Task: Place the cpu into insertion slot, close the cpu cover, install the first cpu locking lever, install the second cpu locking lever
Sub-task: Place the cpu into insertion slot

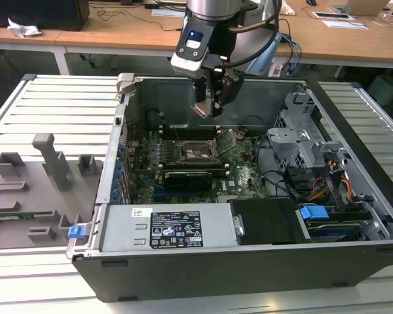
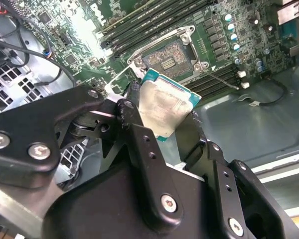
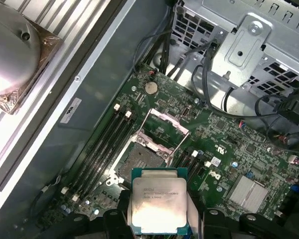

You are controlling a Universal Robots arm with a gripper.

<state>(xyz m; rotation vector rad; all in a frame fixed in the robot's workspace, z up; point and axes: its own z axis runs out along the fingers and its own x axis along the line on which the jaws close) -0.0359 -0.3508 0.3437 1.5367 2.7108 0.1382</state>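
At the exterior view's left lies a grey fixture plate (image 1: 39, 190). Further right, inside the open computer case (image 1: 183, 261), the gripper (image 1: 213, 103) hangs above the motherboard (image 1: 242, 173). Its fingers (image 2: 132, 107) are closed on two edges of the cpu (image 2: 167, 107), which is clearly apart from the insertion slot (image 3: 139, 162). The cpu cover (image 3: 165, 130) stands open. I judge the main risk is a tilted or wrongly turned cpu, which would bend the fine pins. The cpu's underside is hidden, and I cannot make out its corner mark.

You were in an office-like robotics lab: an opened desktop computer case (image 1: 249, 278) sat on a slatted aluminium table (image 1: 59, 98), a grey fixture board (image 1: 36, 199) beside it, and wooden desks (image 1: 118, 36) with papers (image 1: 344, 24) stood behind.
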